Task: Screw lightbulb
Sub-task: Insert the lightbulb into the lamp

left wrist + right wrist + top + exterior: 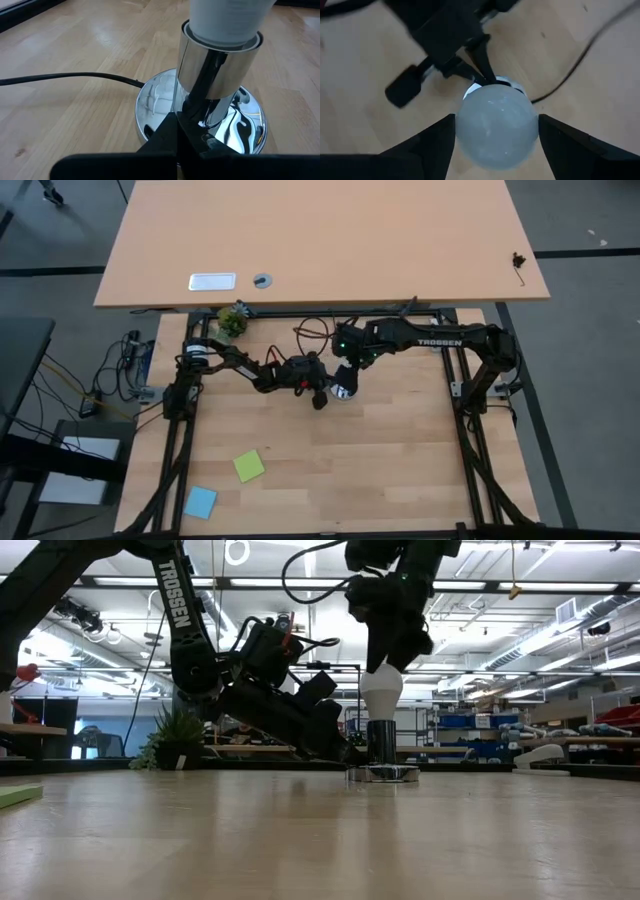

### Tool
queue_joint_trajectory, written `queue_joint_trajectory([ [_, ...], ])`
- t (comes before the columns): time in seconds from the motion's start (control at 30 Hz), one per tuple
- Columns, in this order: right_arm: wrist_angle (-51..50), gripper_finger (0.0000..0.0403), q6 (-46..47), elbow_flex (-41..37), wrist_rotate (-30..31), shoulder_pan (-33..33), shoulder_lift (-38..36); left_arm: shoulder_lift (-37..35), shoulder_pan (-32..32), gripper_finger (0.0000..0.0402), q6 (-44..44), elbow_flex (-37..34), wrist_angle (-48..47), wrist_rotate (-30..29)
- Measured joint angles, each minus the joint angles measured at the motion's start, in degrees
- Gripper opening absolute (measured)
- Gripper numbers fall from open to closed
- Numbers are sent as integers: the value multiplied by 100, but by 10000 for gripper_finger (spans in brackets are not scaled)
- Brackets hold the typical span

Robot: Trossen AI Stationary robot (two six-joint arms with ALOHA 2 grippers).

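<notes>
The bulb (381, 688) stands straight up in the shiny socket (382, 745), out in the middle of the bench (320, 840). Your right gripper (495, 131) comes down from above, and its jaws hug the bulb's round white top, one on each side. Your left gripper (176, 131) lies low by the socket, with its jaws closed right at the socket's shiny round base (252, 131). The black cord (70, 77) runs off along the wood.

I think you are at the turning step now. Keep the bulb straight up and down while you twist. If it leans, the threads may catch crooked. Squeeze softly, because glass can crack. Hold the socket firm with the left so it does not spin with the bulb. Watch that the cord does not wind up.
</notes>
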Motion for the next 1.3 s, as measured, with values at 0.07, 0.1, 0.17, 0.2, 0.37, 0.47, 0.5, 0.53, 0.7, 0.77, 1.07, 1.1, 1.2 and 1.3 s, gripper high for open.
queue_joint_trajectory([
  [0.07, 0, 284, 409, 0, 32, 37, 0, 0, 0, 0, -2, -1, 0, 0],
  [0.1, 19, 287, 416, -4, 32, 51, 0, 0, 0, 0, -15, -2, 0, 0],
  [0.17, 73, 292, 311, -9, 26, 74, 4, 0, 0, 0, -33, -2, 0, 0],
  [0.2, 73, 295, 267, -9, 15, 77, -2, 0, 0, 0, -33, -2, 1, 0],
  [0.37, -79, 306, -276, 275, -56, 89, -88, 0, 0, 0, -33, -2, 1, 0],
  [0.47, -322, 308, -1164, 536, -56, 89, -90, -2, 0, 0, -31, -2, 0, 0],
  [0.5, -396, 308, -1578, 583, -52, 89, -90, -2, 0, 0, -31, -2, 0, 0],
  [0.53, -412, 308, -1989, 617, -40, 90, -90, 0, 0, 0, -31, -2, 0, 0],
  [0.7, -613, 301, -3603, 638, -3, 87, -81, -2, -2, 0, -28, -2, 2, 0],
  [0.77, -591, 298, -3860, 638, -3, 43, -74, -1, 0, 0, -28, -2, 0, 0],
  [1.07, -261, 293, -3816, 278, -532, -252, -72, -1, -1, 0, -11, -1, 1, 0],
  [1.1, -257, 293, -3815, 256, -606, -259, -72, -2, 0, 0, -11, -2, 0, 0],
  [1.2, -241, 292, -3806, 243, -705, -259, -72, -2, -2, 0, -11, -2, 0, 0],
  [1.3, -221, 285, -3802, 239, -714, -232, -72, 0, 0, 0, -11, -2, 0, 0],
])
